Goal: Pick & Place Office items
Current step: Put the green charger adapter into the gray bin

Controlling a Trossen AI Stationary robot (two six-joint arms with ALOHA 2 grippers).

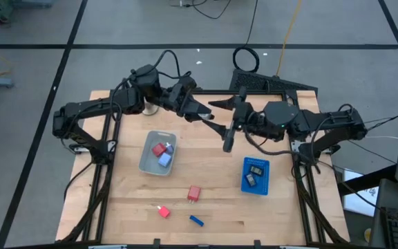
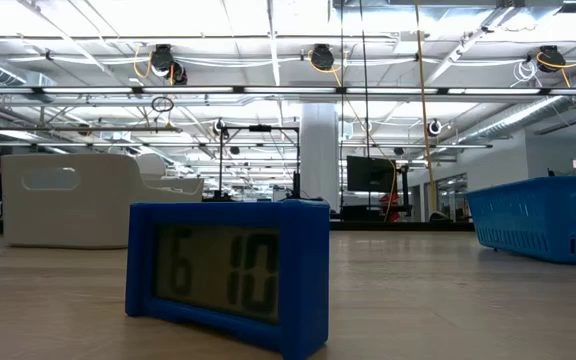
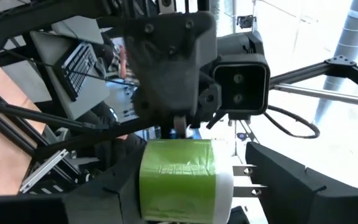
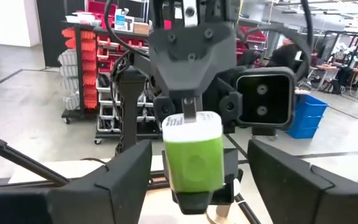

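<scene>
Green block (image 4: pixel 193 160) stands upright, clenched by left pincer (image 1: pixel 206 113); right pincer (image 1: pixel 228 142) released around it.

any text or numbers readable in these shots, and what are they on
"6 10": digits on the display of the blue clock on the table, low view.
Raised lettering on the green item held in the left gripper: too blurred to read.
Labels in the blue tray: too small to read.
</scene>
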